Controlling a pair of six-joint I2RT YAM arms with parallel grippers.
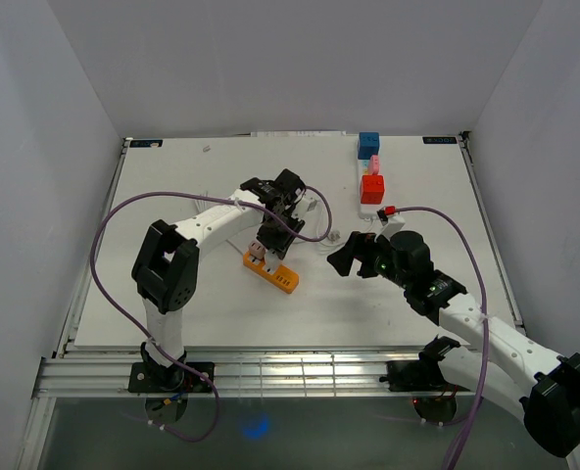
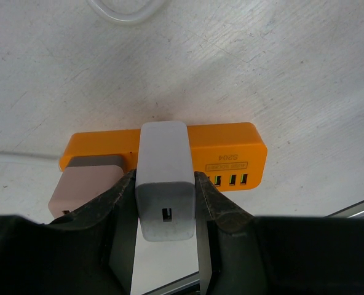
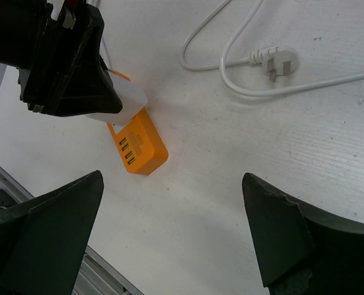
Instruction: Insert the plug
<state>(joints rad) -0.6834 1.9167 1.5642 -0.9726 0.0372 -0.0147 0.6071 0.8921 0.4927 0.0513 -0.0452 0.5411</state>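
Note:
An orange power strip (image 2: 231, 147) lies on the white table, also seen from above (image 1: 275, 274) and in the right wrist view (image 3: 142, 147). A white block-shaped plug (image 2: 163, 147) stands against the strip's top face, and my left gripper (image 2: 165, 184) is shut on its sides. From above, the left gripper (image 1: 273, 240) hangs directly over the strip's left half. A beige-pink adapter (image 2: 87, 184) sits in the strip just left of the white plug. My right gripper (image 3: 173, 209) is open and holds nothing, hovering to the right of the strip (image 1: 354, 257).
A loose white cable with a three-pin plug (image 3: 280, 61) lies between the two grippers. At the back right a white power strip (image 1: 367, 186) carries blue (image 1: 369, 144), pink and red (image 1: 372, 188) blocks. The table's metal front rail (image 1: 270, 372) runs along the near edge.

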